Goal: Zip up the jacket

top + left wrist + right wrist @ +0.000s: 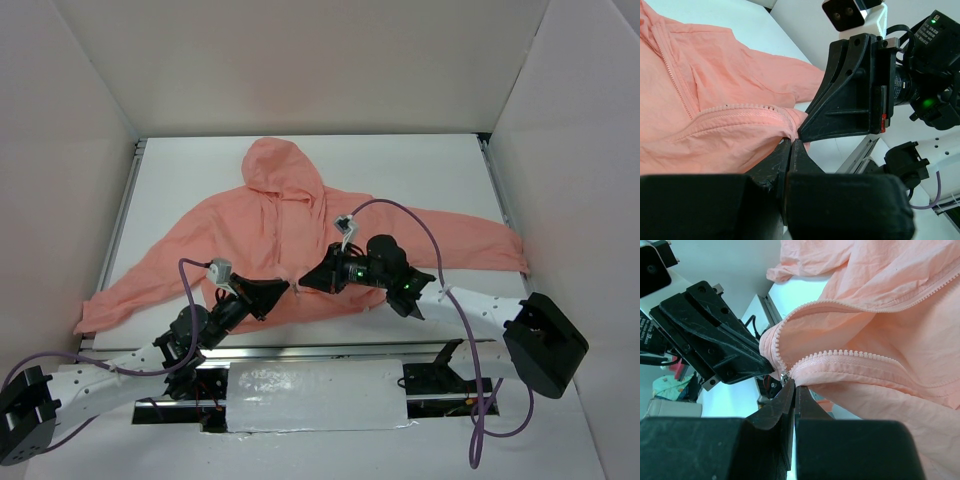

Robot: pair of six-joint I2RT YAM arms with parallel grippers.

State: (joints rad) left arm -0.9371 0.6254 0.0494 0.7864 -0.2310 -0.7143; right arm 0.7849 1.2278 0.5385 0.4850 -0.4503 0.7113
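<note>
The salmon-pink jacket [280, 240] lies spread flat, its zipper [840, 354] seemingly open.

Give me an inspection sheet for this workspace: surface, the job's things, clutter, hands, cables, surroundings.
Surface: white table, jacket spread across it.
Job's things: pink jacket lies flat, hood at the far side, sleeves out; zipper open at the bottom.
Clutter: nothing seen.
Hands: left hand shut on the jacket's bottom edge; right hand shut on it right beside, at the zipper's lower end.
Cables: purple cables loop off both arms, one arching over the jacket.
Surroundings: plain white walls on three sides.
</note>
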